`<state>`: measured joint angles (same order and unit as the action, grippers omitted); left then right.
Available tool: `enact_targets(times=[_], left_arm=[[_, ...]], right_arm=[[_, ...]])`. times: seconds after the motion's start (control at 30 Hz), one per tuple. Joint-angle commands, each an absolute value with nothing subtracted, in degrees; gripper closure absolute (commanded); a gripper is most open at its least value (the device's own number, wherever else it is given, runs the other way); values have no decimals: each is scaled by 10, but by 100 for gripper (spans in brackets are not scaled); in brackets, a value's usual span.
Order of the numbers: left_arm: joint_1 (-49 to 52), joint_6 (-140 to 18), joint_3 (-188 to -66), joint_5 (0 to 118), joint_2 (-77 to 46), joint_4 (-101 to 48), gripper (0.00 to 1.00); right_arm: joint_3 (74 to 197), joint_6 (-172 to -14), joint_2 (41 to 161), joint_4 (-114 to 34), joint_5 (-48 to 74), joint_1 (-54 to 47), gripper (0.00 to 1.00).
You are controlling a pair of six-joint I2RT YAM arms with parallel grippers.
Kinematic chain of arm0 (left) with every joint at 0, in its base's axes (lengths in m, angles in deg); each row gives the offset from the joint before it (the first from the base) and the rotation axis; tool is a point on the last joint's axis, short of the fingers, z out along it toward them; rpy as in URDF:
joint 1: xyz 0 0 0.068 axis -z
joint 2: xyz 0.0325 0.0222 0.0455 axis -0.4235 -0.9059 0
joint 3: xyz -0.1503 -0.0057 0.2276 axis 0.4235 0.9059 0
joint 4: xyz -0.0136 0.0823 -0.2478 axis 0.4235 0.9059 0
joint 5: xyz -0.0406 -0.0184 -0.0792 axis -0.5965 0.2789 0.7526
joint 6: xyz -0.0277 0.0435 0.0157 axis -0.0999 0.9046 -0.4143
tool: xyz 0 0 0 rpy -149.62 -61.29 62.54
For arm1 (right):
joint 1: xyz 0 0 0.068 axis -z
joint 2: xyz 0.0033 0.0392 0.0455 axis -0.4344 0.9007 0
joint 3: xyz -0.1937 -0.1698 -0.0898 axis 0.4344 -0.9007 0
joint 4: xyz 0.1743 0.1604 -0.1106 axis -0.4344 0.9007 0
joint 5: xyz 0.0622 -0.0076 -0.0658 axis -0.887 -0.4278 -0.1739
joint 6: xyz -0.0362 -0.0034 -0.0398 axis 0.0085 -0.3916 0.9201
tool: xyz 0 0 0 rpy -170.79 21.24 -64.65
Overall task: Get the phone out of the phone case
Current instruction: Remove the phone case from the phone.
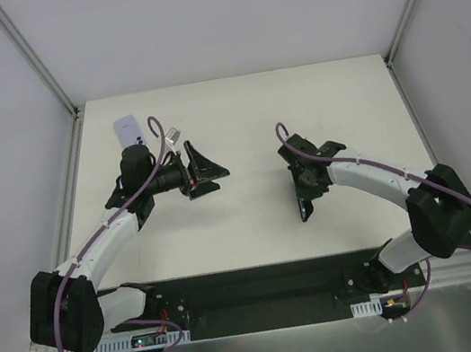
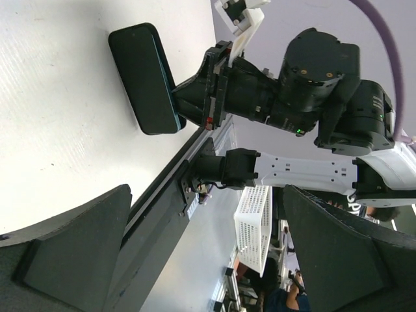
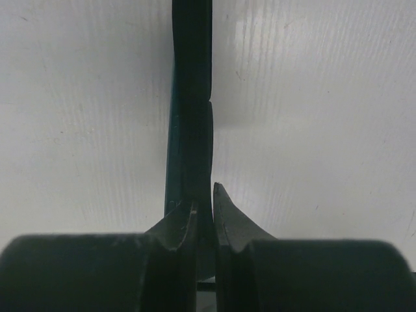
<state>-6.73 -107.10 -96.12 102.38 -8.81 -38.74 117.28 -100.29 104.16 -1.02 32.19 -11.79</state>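
A dark phone case (image 1: 304, 211) with a teal edge stands on its thin edge on the white table, right of centre. My right gripper (image 1: 304, 189) is shut on its near end. In the right wrist view the fingers (image 3: 205, 195) pinch the case (image 3: 192, 97), which runs straight away from them. The left wrist view shows the case's broad dark face (image 2: 143, 78). I cannot tell if anything is inside it. A pale lavender phone (image 1: 129, 129) lies flat at the back left. My left gripper (image 1: 205, 174) is open and empty, between the phone and the case (image 2: 207, 195).
A small clear-and-white piece (image 1: 172, 134) is mounted on my left gripper. The black base plate (image 1: 255, 286) runs along the near edge. Pale walls close the table on three sides. A white perforated basket (image 2: 253, 221) stands beyond the near edge.
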Motion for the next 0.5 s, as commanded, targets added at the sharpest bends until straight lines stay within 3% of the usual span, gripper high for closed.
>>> enact_targets(times=[0.0,0.17,0.47], left_arm=[[-68,-1049,-982,1049,-88,-388,1],[-68,-1052,-980,1049,-91,-388,1],[-68,-1052,-974,1059,-87,-388,1]], right_arm=[[1152,-998,1032,-52,347,-119,93],[1130,-1016,1053,-82,336,-119,82],[1102,-1047,1094,-124,339,-120,80]])
